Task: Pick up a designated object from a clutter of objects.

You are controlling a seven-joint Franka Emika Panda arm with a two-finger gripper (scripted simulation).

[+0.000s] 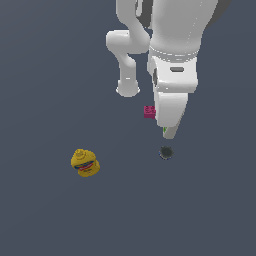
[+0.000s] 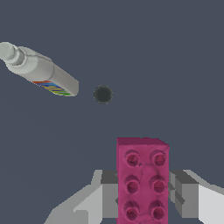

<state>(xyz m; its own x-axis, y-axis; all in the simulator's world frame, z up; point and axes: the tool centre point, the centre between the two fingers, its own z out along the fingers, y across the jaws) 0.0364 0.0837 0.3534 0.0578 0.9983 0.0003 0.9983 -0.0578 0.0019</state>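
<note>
The designated object, a small magenta studded brick point(image 2: 142, 181), stands between the two grey fingers point(image 2: 109, 192) of my gripper point(image 2: 143, 194), which is shut on it. In the exterior view the brick point(image 1: 149, 111) peeks out beside the white hand, and the gripper point(image 1: 156, 113) itself is plainly visible at the end of the arm. The rest of the clutter lies on the dark floor: a yellow mustard bottle point(image 1: 85, 163), a small dark disc point(image 1: 166, 152) and a white bottle point(image 2: 41, 70) with a colourful label.
The arm's white links point(image 1: 127, 60) cover the upper middle of the exterior view and hide nearly all of the bottle there. In the wrist view the dark disc point(image 2: 103, 94) lies just beside the bottle's base. The floor point(image 1: 50, 75) is plain dark grey.
</note>
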